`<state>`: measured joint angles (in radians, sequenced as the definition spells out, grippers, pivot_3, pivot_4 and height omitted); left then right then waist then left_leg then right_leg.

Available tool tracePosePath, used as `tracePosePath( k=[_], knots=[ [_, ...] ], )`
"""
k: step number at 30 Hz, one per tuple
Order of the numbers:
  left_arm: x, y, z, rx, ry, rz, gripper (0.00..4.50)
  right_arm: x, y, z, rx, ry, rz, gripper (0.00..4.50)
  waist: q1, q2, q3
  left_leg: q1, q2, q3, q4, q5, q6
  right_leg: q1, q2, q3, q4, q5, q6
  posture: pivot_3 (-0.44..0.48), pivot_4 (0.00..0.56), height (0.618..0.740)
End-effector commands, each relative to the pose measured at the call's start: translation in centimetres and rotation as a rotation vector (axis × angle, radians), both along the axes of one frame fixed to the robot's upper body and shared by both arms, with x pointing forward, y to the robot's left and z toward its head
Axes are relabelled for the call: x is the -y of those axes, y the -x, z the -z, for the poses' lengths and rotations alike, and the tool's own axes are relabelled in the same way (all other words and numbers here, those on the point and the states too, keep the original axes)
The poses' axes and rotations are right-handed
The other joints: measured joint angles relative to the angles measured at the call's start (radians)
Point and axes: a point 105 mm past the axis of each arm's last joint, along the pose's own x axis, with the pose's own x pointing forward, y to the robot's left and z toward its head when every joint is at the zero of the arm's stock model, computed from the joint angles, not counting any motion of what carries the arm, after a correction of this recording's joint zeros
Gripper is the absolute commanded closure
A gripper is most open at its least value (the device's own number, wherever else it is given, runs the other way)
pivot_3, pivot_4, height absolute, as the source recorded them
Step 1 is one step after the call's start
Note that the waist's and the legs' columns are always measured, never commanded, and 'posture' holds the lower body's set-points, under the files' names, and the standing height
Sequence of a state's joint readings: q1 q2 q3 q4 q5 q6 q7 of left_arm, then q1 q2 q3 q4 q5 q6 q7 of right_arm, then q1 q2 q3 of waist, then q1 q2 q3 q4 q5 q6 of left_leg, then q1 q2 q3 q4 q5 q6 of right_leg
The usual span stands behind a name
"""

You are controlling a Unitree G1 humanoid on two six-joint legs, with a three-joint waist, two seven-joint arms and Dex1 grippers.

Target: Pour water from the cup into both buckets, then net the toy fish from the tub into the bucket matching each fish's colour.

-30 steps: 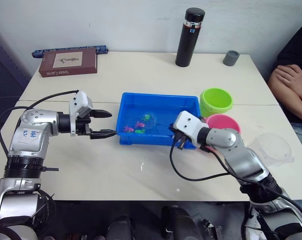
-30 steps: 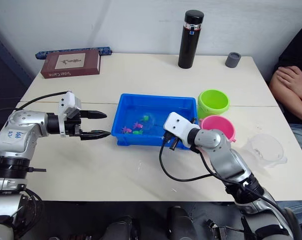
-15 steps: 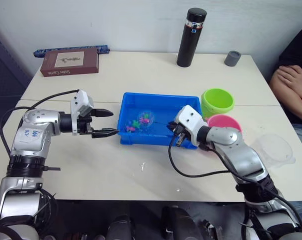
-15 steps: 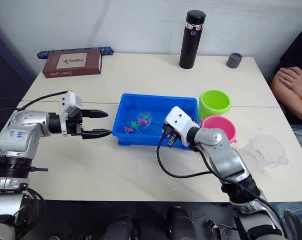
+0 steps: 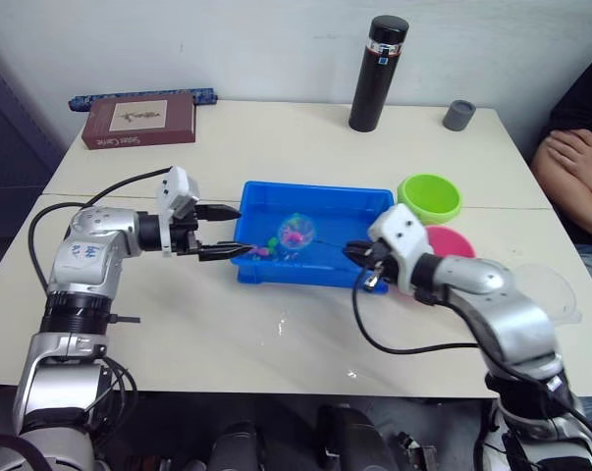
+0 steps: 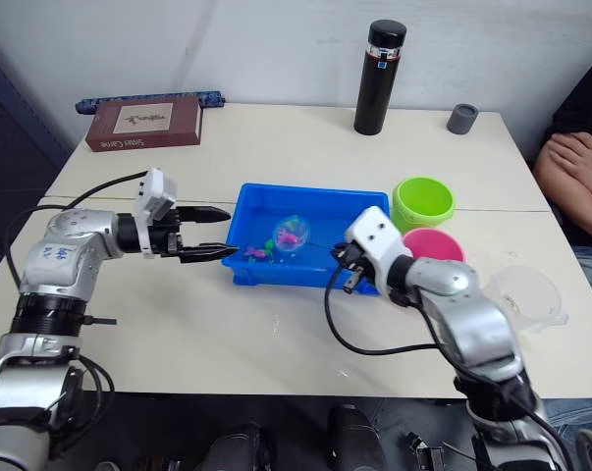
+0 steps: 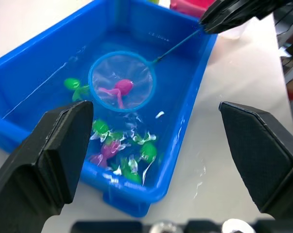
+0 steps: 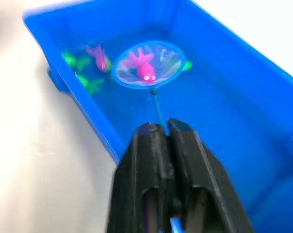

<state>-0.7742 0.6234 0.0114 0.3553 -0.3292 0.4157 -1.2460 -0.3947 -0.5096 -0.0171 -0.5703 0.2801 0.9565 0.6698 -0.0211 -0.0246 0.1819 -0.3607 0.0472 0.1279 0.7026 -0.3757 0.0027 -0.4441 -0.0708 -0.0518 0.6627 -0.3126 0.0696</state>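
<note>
One pink toy fish point(image 8: 142, 67) lies in the mesh of the net point(image 8: 147, 65), held over the blue tub point(image 5: 315, 196) by the right gripper point(image 8: 162, 130), its fingers pinched tight on the thin wire handle. Several green and pink fish point(image 7: 129, 151) float at the tub's left end, where the left gripper point(image 5: 227, 232) hovers with fingers spread wide and empty. Lime green bucket point(image 5: 429, 196) and pink bucket point(image 5: 451, 241) stand just right of the tub, the clear measuring cup point(image 6: 526, 296) further right

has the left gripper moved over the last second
Yes. The left gripper, open, has advanced toward the blue tub; its fingertips now reach the tub's near end instead of stopping short.
</note>
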Motion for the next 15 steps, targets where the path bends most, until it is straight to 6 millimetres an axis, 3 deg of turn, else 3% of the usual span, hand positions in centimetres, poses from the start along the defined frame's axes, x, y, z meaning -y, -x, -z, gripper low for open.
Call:
tracePosePath(
  k=[1,9,15],
  knots=[
    [1.6,0.3,-1.2,0.021,0.041,0.093,0.04,1.6,1.9,-2.3,0.031,-0.067,0.049,4.5,0.0,0.0,0.0,0.0,0.0,0.0,0.0,0.0,0.0,0.0,0.001,0.0,0.0,0.0,0.0,0.0,0.15,0.74],
    [6.8,0.4,-3.1,0.037,0.131,0.287,0.04,8.5,5.7,-3.8,0.04,-0.078,0.336,4.5,0.012,0.0,0.0,-0.001,0.0,-0.001,0.0,0.0,0.0,0.0,0.005,0.001,-0.001,0.0,0.0,0.0,0.15,0.74],
    [9.2,0.1,-2.8,0.033,0.118,0.387,0.04,12.8,9.0,-4.2,0.081,0.018,0.535,4.5,0.022,0.0,0.0,0.0,-0.003,0.0,0.0,0.0,0.0,0.0,0.008,0.002,-0.001,0.0,0.0,0.0,0.15,0.74]
  ],
)
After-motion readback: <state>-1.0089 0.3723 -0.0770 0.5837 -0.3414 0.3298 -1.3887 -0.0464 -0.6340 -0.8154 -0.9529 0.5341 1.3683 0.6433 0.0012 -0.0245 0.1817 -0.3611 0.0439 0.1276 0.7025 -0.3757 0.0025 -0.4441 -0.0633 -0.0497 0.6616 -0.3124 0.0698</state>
